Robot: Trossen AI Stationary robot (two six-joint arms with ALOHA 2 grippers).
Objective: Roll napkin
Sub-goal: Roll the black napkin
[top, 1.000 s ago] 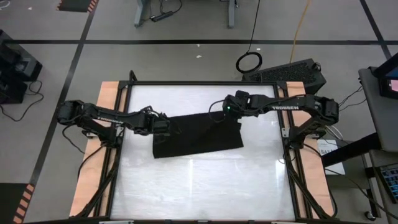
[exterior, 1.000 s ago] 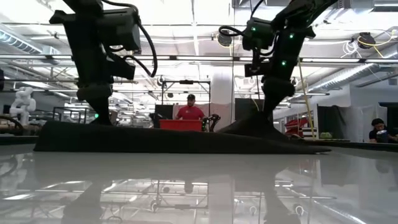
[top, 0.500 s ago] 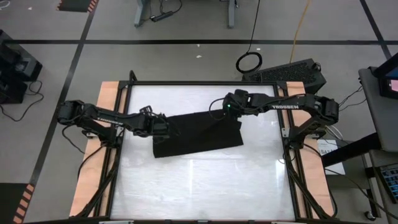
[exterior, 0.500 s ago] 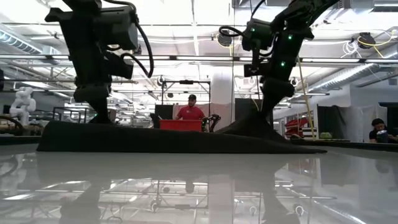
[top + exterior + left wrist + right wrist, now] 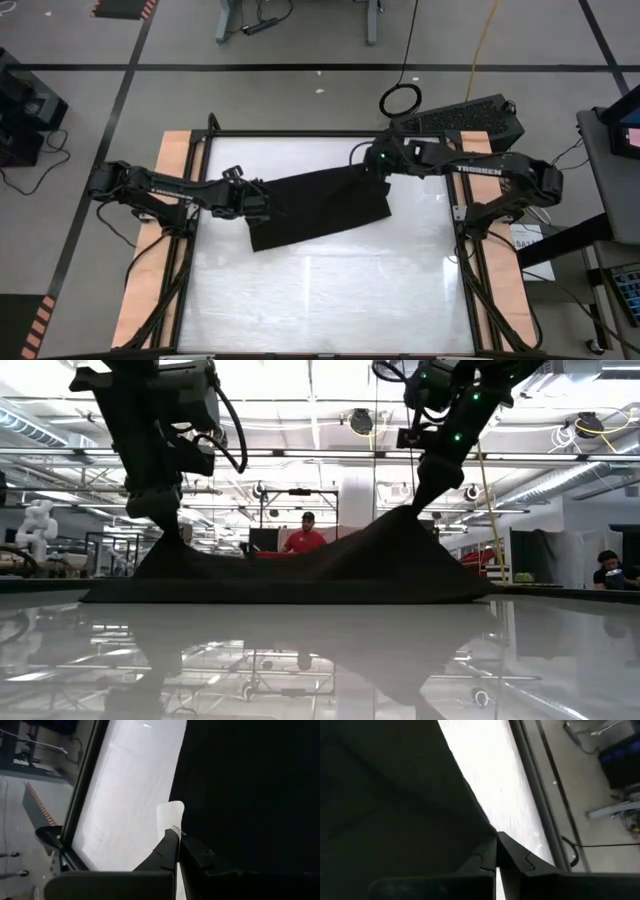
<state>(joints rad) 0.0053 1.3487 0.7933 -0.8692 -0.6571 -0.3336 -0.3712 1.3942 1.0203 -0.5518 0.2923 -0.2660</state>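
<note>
The black napkin (image 5: 320,210) lies spread across the middle of the table. Its near edge (image 5: 300,596) rests on the tabletop, and its two far corners are raised. My left gripper (image 5: 264,204) is shut on the napkin's left end; the low view (image 5: 168,532) shows it a little above the table. My right gripper (image 5: 370,168) is shut on the far right corner and stands higher (image 5: 413,510). A small white tag (image 5: 170,815) shows beside the left fingertips. My left gripper pinches the napkin's left edge near its far corner (image 5: 186,836) between its two fingers, coming from above and from the table's left. That corner is lifted, and the cloth slopes down from it to the table. My right gripper pinches the napkin's far right corner (image 5: 487,834) between its two fingers, from above. The corner is lifted clear, and the cloth hangs from it in a tent-like slope (image 5: 400,550) to the table.
The glossy white tabletop (image 5: 330,300) lies bare in front of the napkin, inside a dark frame (image 5: 210,130). A person in red (image 5: 306,538) stands far behind the table in the room.
Both grippers have gone up with the napkin's far corners, the right one higher and toward the far right. The far part of the cloth, raised less before, now rises in two peaks with a sag between them. The near edge has stayed on the table.
</note>
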